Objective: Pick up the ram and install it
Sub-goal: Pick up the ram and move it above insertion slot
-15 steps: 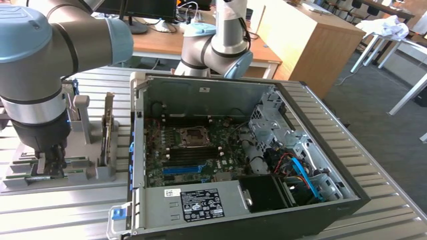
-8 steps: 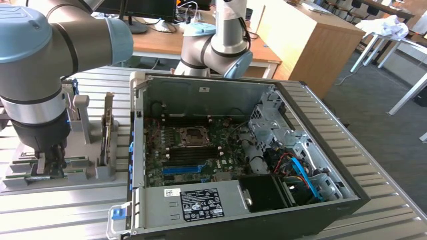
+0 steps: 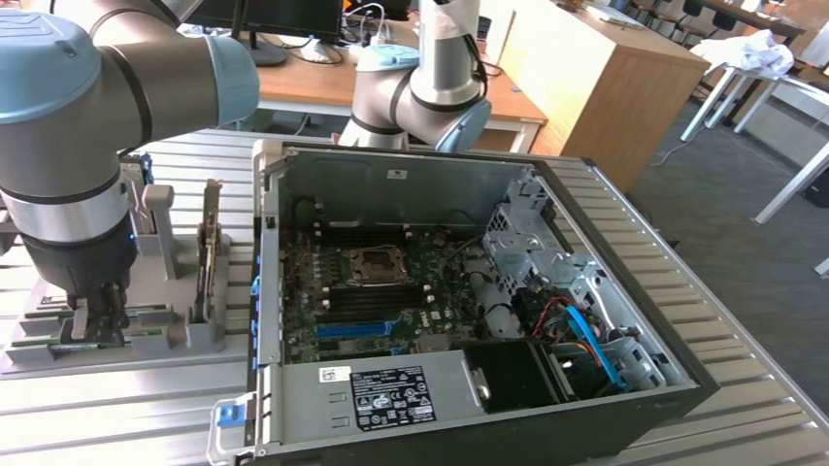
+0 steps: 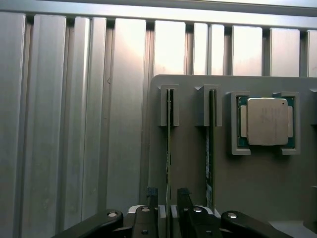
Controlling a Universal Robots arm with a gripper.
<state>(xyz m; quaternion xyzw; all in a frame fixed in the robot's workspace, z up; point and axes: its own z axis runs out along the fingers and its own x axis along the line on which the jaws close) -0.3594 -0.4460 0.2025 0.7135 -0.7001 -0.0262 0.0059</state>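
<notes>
Two rams stand on edge in slots of a grey holder (image 4: 188, 163). My gripper (image 4: 168, 198) is low over the holder, with one finger (image 4: 152, 198) on each side of the nearer ram (image 4: 169, 129), and a narrow gap shows on both sides of the stick. The second ram (image 4: 210, 144) stands in the neighbouring slot, untouched. In the exterior view the gripper (image 3: 97, 316) is down at the holder (image 3: 194, 335) on the exterior view's left, beside the open computer case (image 3: 266, 291). The motherboard (image 3: 376, 291) lies exposed inside the case.
A square silver processor (image 4: 267, 121) sits in its own recess of the holder beside the rams. A thin upright card (image 3: 210, 243) stands in the holder near the case wall. A second robot arm (image 3: 434, 87) rises behind the case. Everything rests on a ribbed metal table (image 3: 130, 417).
</notes>
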